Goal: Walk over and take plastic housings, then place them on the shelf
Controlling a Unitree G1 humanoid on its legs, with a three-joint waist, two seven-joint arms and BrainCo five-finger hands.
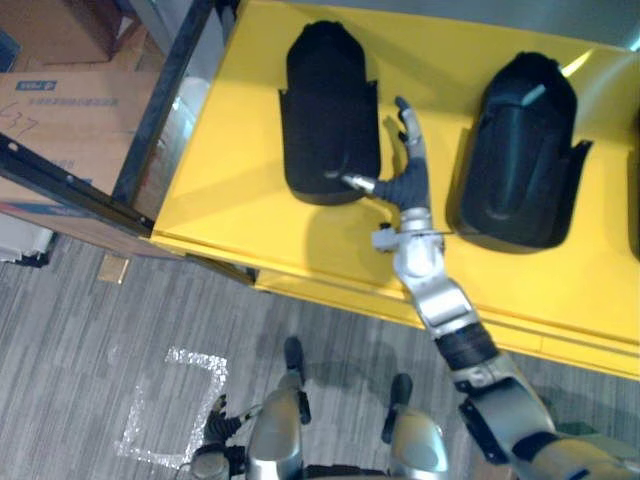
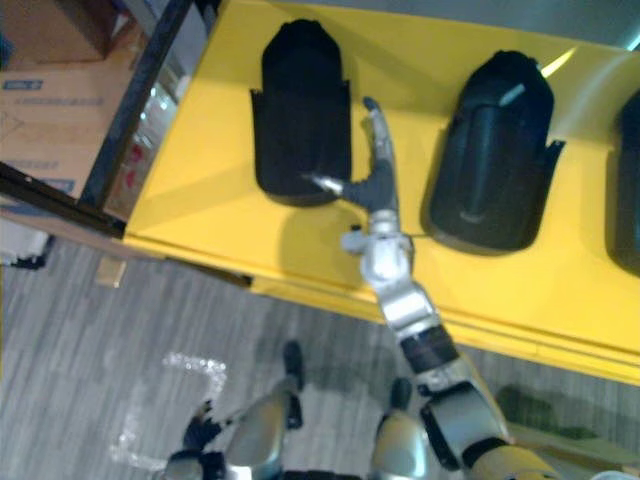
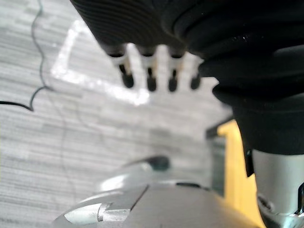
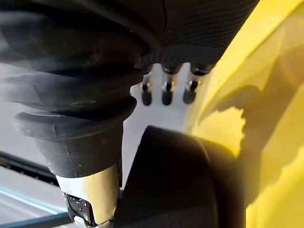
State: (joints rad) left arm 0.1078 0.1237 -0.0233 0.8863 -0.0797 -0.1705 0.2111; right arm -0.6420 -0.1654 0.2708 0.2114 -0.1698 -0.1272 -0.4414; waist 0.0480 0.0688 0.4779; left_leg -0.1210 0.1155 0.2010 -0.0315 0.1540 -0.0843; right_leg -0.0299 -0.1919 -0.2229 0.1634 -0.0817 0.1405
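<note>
Currently my right hand [image 1: 407, 178] lies released on the yellow shelf top [image 1: 230, 165]. Its fingers [image 1: 410, 125] are straight and point toward the top of the frame, and it grasps nothing. Its thumb [image 1: 357, 183] reaches left to the lower right rim of the nearer black plastic housing [image 1: 330, 105] and looks to be touching it.

That housing sits upper centre, lying flat with its rounded end away from me. A second black plastic housing [image 1: 522, 150] lies to the right of the hand, apart from it, so the hand rests in the bare yellow strip between the two. A third dark housing [image 2: 628, 195] shows at the right border.

Below the hand, the shelf's front edge [image 1: 330, 290] runs diagonally, with a little bare yellow in front of both housings. At upper left a black metal frame rail [image 1: 165, 95] borders the shelf, and brown cardboard boxes [image 1: 70, 110] sit beyond it.

My left hand [image 3: 156, 28] hangs empty and relaxed over grey floor [image 1: 80, 330], near a silver tape square [image 1: 175, 405].
</note>
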